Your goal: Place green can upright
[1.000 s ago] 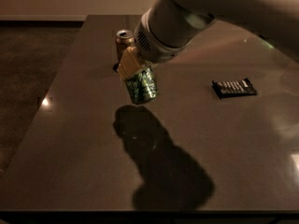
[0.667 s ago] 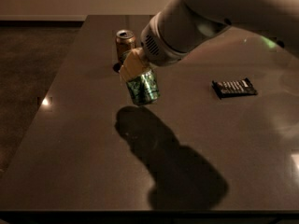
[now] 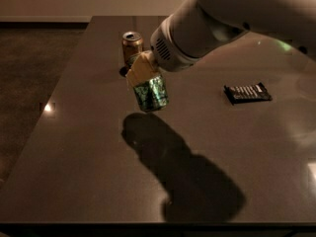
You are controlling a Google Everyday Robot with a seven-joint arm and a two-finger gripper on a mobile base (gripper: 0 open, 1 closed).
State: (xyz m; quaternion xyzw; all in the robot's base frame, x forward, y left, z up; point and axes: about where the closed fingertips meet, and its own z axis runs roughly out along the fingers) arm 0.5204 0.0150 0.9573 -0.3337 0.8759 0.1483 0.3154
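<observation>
The green can, with its green and white patterned label, hangs roughly upright and slightly tilted in my gripper. The tan fingers are shut on its upper part and hide its top. The can's lower end is close to the dark table, just above its own shadow; I cannot tell whether it touches. The white arm comes in from the upper right.
A gold-brown can stands upright at the back of the table, just behind the gripper. A dark flat packet lies to the right. The table's left edge borders a dark floor.
The arm has shifted a little to the right. The green can stays held in about the same place, a touch lower.
</observation>
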